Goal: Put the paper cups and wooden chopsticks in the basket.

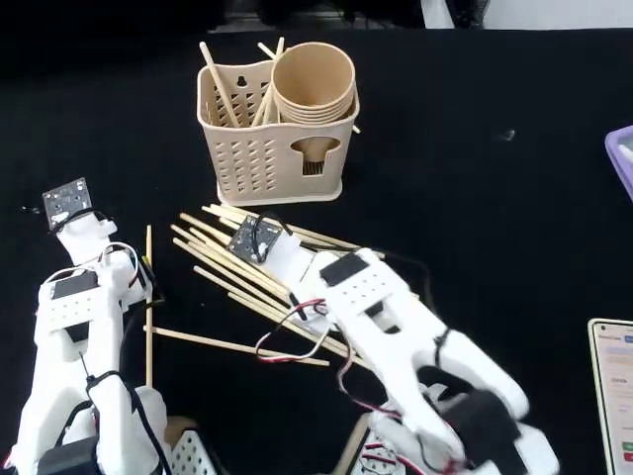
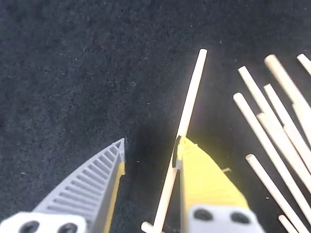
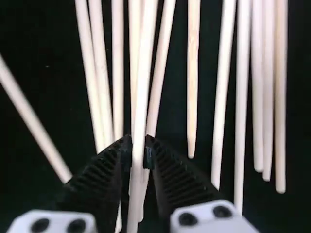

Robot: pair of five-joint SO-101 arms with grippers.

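**Free room and obstacles.** The tabletop lay bare to the right of the basket and to its left. The basket's mouth was crowded: stacked cups filled one side and upright chopsticks the other. A loose pile of sticks fanned across the tabletop just before the basket, leaving a narrow strip between. The right hand sat low in that pile, closed about one stick, with neighbours close on both sides. The left hand stood spread over bare tabletop, a lone stick against one finger and the pile near beside it.
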